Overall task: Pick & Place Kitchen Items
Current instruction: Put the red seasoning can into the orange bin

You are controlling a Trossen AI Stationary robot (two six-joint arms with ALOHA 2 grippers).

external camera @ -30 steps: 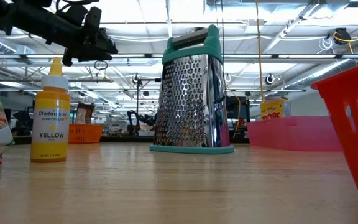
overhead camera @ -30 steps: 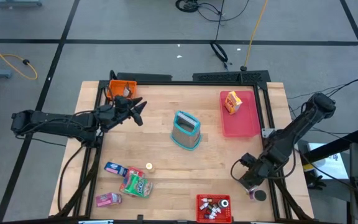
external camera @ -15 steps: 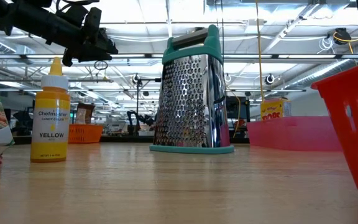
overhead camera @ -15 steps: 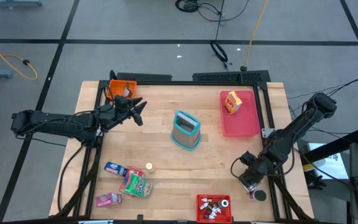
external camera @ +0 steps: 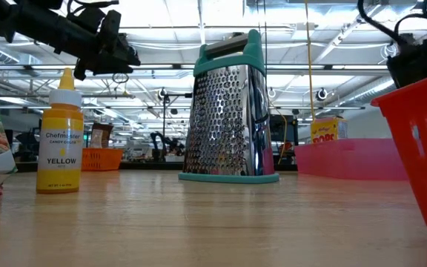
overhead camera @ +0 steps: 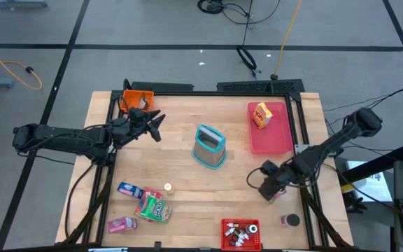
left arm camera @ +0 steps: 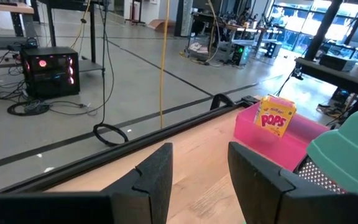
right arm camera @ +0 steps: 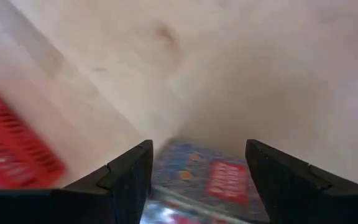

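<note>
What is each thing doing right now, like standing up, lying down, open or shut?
Left gripper: open, empty, raised above the table.
Right gripper: above the table, near the red bin.
Grater: standing upright.
Yellow bottle: upright, cap on.
POPS box: standing in the pink tray.
Green packet: standing up.
Red bin: holding small bottles.

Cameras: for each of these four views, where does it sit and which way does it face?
High: overhead, straight down; both arms, grater.
Low: table height, level across; left gripper, grater, both shared with high.
Left wrist: forward past its own fingers to the pink tray.
Right wrist: down past open fingers at a packet.
</note>
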